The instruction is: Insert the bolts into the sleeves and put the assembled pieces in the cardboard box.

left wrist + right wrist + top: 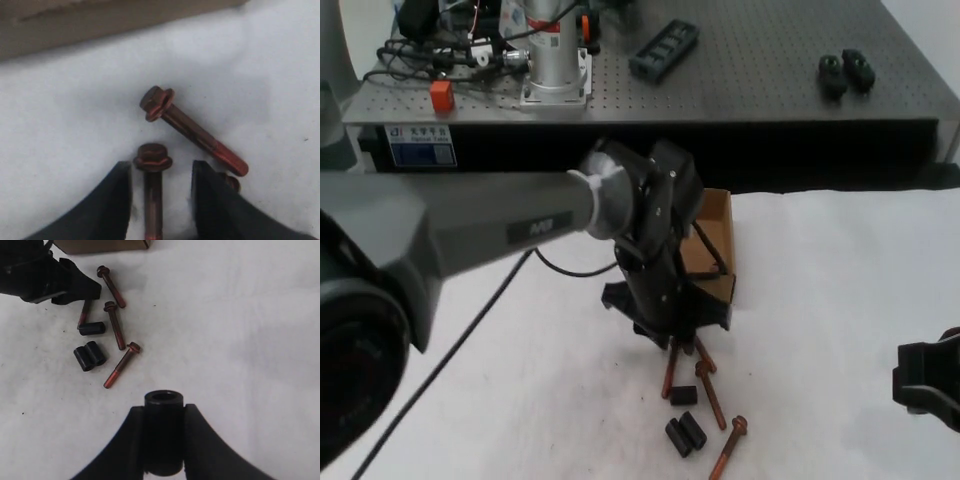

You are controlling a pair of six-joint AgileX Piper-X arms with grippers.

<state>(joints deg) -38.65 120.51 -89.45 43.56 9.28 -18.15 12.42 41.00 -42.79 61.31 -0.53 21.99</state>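
Left hand [161, 172], fingers apart, is set astride a copper-red hex-flange bolt [152, 200] on the white tabletop [70, 125] near the brown cardboard box [718, 215]. Right hand [164, 412] is clamped on a black cylindrical sleeve [163, 440]. Closure is best centred on the shank.

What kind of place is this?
Probably a robot lab or workshop: a metal table full of little holes, a tangle of cables on it, and a robot arm over bolts on a white cloth.

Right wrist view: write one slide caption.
Right hand grips a black sleeve; bolts and three more sleeves lie beyond on white cloth.
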